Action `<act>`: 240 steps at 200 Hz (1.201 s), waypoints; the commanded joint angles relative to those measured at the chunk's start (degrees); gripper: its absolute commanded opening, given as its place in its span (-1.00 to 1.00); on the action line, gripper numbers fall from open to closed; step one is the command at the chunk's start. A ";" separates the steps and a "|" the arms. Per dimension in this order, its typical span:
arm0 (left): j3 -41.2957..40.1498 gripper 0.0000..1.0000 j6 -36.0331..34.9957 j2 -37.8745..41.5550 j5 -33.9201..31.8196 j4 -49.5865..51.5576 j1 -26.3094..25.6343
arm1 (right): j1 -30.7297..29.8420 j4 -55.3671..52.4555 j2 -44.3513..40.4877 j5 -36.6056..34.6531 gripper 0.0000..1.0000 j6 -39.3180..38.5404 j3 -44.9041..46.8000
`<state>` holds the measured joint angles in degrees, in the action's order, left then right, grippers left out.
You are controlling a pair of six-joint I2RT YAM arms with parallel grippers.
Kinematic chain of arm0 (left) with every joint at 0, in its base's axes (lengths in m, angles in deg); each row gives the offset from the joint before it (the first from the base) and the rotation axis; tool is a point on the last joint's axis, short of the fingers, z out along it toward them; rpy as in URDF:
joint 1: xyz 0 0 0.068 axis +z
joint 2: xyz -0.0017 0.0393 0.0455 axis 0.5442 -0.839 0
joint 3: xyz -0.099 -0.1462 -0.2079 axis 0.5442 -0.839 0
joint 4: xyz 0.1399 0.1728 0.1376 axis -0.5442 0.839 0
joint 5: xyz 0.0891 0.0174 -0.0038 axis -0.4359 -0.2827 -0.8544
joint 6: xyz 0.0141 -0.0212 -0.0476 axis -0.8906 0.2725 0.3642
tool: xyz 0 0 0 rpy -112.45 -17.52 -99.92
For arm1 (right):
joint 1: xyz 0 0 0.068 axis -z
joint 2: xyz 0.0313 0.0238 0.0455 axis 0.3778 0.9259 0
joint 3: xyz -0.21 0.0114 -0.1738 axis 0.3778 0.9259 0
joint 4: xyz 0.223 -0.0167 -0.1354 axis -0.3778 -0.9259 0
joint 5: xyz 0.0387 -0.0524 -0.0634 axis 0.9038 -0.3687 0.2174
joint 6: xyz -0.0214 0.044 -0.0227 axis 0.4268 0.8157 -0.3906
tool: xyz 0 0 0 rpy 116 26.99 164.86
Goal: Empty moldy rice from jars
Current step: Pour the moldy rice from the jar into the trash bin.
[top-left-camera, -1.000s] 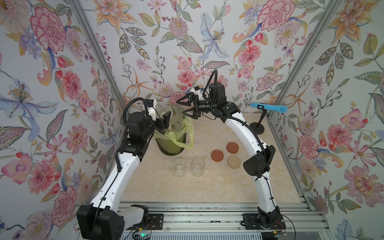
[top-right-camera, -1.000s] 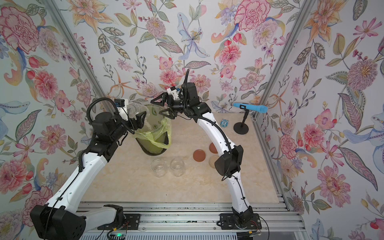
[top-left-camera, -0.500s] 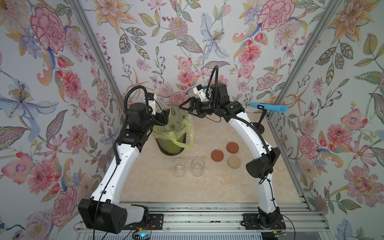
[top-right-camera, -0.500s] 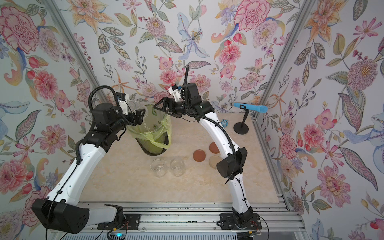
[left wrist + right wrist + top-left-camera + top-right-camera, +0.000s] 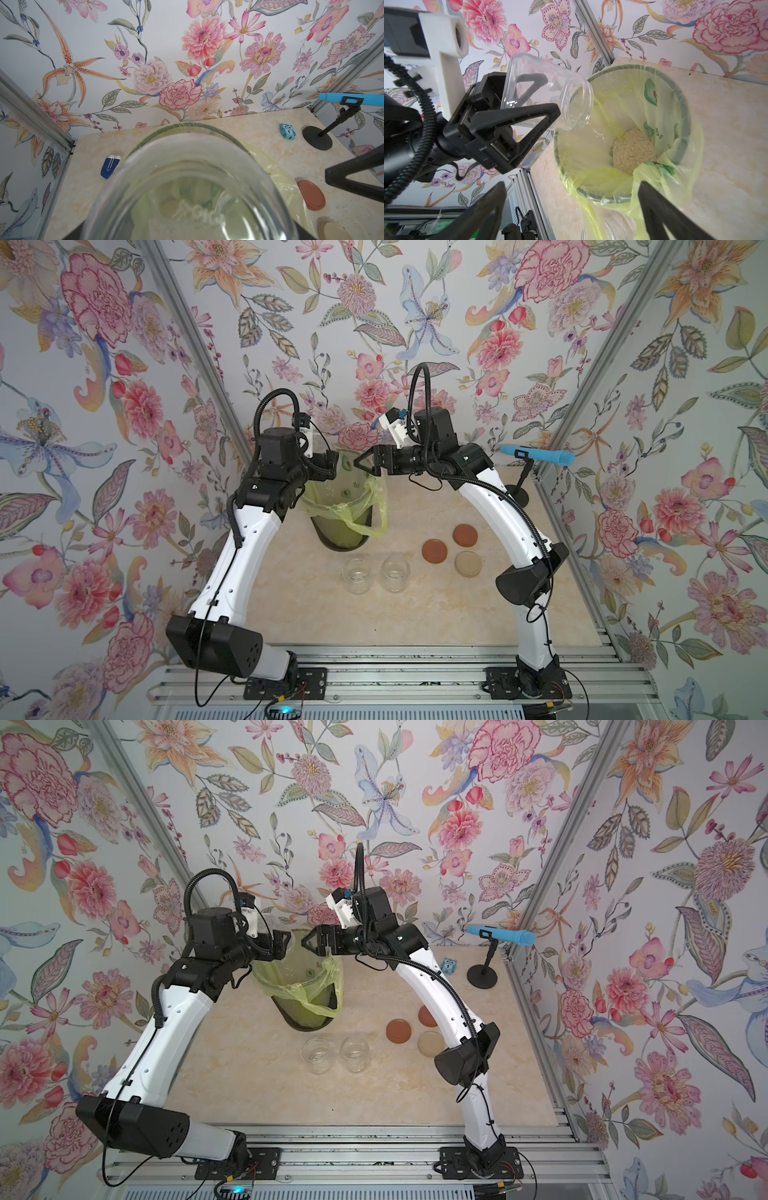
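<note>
Overhead, jar (image 5: 554, 70) clamped in left pincer (image 5: 550, 93) barely shows; right pincer (image 5: 571, 184) gapes wide.

Green mesh bin (image 5: 332, 531) with a yellow-green bag (image 5: 376, 497) is sitting toward the back of the beige tabletop (image 5: 316, 614). Blue mic (image 5: 540, 455) is perching on a black stand (image 5: 517, 495), little blue owl (image 5: 287, 131) lying nearby, dark blue packet (image 5: 110, 166) lying beside the bin.

Busy over the bin (image 5: 338, 531), open table (image 5: 374, 614) near the front.
The tilted jar (image 5: 550, 87) in the left gripper (image 5: 332, 464) and the wide-open right gripper (image 5: 363, 462) crowd the bin's mouth; two empty jars (image 5: 356, 574) (image 5: 395, 572) sit just in front of it and three lids off to its right, with bare table nearer still.
</note>
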<state>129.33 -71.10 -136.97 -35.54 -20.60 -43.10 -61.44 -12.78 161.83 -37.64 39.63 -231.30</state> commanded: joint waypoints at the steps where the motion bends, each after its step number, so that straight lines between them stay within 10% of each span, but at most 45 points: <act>1: 6.41 -1.00 0.79 -1.77 -1.35 3.34 0.45 | -0.62 -1.77 -2.45 -2.29 0.99 -2.75 0.50; 131: 49.69 -1.00 15.21 -31.57 -2.89 47.35 -0.11 | 0.46 -3.04 -5.17 -5.29 0.99 -2.99 4.65; 240: 47.13 -1.00 17.33 -29.85 2.44 42.82 -1.48 | 0.74 -3.07 -6.95 -5.40 0.99 -2.56 7.64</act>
<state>175.95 -55.30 -169.98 -37.03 25.13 -44.23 -60.70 -15.31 157.63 -42.31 37.51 -224.54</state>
